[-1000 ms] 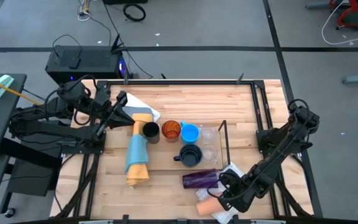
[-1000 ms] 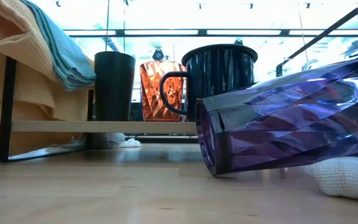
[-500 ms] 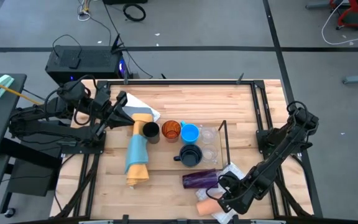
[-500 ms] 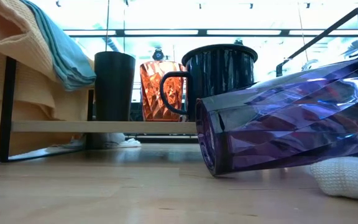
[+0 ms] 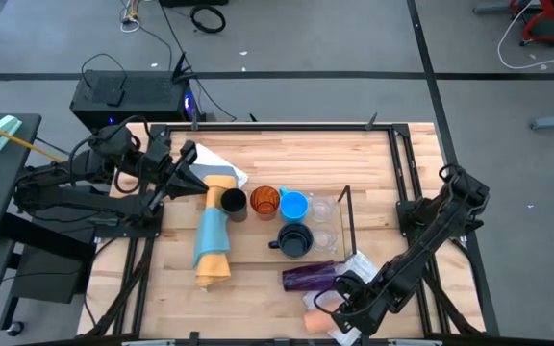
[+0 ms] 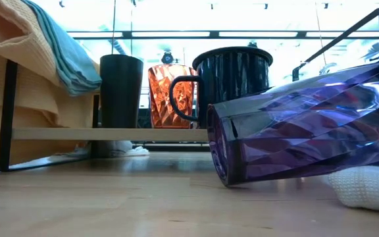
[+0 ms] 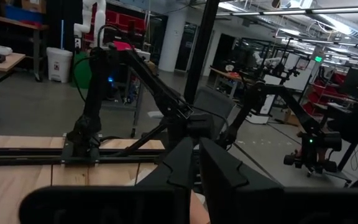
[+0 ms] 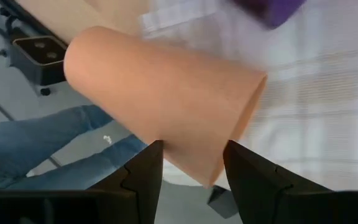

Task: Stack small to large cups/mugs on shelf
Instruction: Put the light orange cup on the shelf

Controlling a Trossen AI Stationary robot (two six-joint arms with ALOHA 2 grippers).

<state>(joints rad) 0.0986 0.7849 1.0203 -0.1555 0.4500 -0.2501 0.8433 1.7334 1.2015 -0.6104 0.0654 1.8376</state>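
We locate the right hand [image 5: 339,306] at the lower centre-right of the high view, at the near edge of the worktop [image 5: 287,163]. The peach cup [image 8: 160,109] lies on its side directly ahead of this hand. In the right wrist view the two dark fingers [image 8: 145,168] stand apart, open, with the cup wall showing in the gap between them; we cannot tell whether they touch it. The cup's long axis runs nearer to along the line from finger to finger, so we judge that closing them would not take the cup squarely across its body. The right hand is by far the nearer one. The left hand [image 5: 188,154] waits at the upper left of the high view, well apart from all cups; it is closed.

The peach cup is opaque, matte and smooth, a slightly tapered cylinder. It rests partly on a white cloth [image 5: 359,261]. Just above it in the high view lies the purple tumbler [image 5: 308,277], translucent and faceted, also on its side.

The shelf [image 5: 346,216] is a wooden board on a thin black rod frame. The black cup [image 5: 232,203], amber cup [image 5: 264,202], blue cup [image 5: 294,206] and one clear glass [image 5: 322,209] stand in a row on it, the other clear glass in front. The dark mug [image 5: 294,240] stands just below them in the frame. A folded yellow-and-blue cloth [image 5: 212,240] drapes over the left end.
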